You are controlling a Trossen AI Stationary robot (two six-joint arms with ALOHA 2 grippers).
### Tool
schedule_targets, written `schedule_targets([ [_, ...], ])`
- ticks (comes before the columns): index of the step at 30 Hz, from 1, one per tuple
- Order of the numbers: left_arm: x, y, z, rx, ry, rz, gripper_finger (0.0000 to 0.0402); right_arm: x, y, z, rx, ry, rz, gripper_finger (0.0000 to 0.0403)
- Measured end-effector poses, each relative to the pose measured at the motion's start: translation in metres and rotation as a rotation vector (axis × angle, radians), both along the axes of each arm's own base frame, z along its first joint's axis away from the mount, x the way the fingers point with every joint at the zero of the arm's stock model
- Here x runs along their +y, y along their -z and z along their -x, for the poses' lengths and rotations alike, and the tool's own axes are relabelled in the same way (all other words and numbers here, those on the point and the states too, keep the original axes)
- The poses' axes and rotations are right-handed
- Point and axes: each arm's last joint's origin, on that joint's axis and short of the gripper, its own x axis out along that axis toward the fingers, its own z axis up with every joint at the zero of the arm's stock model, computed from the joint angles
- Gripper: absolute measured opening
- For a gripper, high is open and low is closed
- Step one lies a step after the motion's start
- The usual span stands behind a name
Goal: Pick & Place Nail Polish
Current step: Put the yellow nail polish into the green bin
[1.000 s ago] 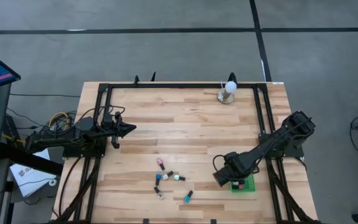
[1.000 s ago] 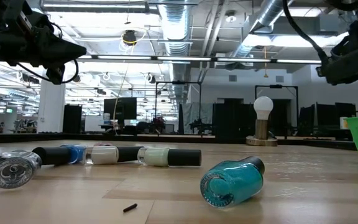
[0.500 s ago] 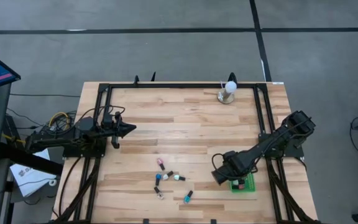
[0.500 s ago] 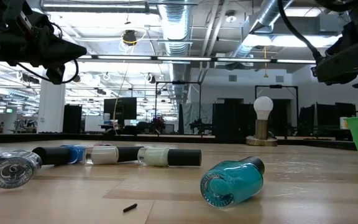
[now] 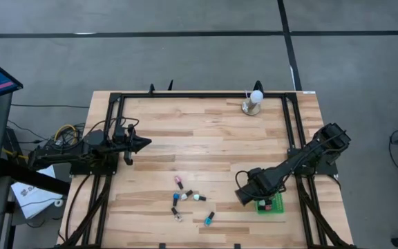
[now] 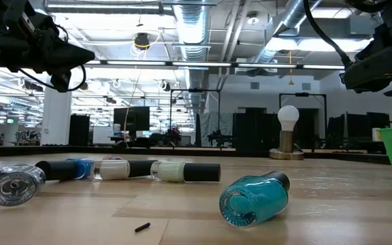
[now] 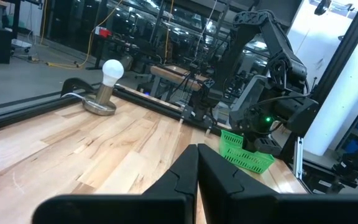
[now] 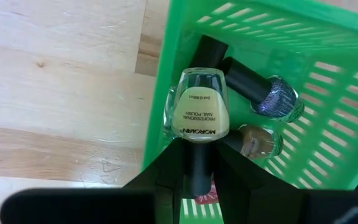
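Desk [image 5: 206, 138]: pale wood in butcher-block strips, framed by black rails.
Basket [image 8: 303, 93]: bright green, slatted lattice walls.
Pale yellow bottle [image 8: 197, 106], centre of the right wrist view: black cap, label with dark lettering.
Glitter bottle [image 8: 277, 102]: silvery-purple sparkle, black cap.
Gold bottle [image 8: 257, 142]: olive-gold shimmer.
Teal bottle [image 6: 254, 197], lower centre of the low view: teal body, black cap.
Clear bottle [image 6: 12, 184], lower left: clear silvery glass.
White bottle [image 6: 172, 171]: whitish body, black cap.
Blue bottle [image 6: 80, 168]: blue body.
Bulb [image 5: 256, 96]: white, on a metallic base.
Floor [image 5: 185, 48]: grey with black lines.
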Motion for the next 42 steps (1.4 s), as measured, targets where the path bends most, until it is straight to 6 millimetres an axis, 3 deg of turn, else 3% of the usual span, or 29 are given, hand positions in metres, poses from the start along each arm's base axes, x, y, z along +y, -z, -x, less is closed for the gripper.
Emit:
schedule_targets([
  [23, 0.000, 0.000, 0.000, 0.000, 0.000, 0.000, 0.0001, 0.000, 0.000, 0.000, -0.010, -0.003, 0.015, 0.0062],
  [32, 0.000, 0.000, 0.000, 0.000, 0.000, 0.000, 0.0001, 0.000, 0.000, 0.000, -0.012, -0.003, 0.015, 0.0109],
  [37, 0.000, 0.000, 0.000, 0.000, 0.000, 0.000, 0.0001, -0.001, 0.000, 0.000, -0.006, -0.033, 0.015, 0.0115],
  [42, 0.000, 0.000, 0.000, 0.000, 0.000, 0.000, 0.0001, -0.003, -0.016, 0.004, 0.019, -0.054, 0.030, 0.0113],
])
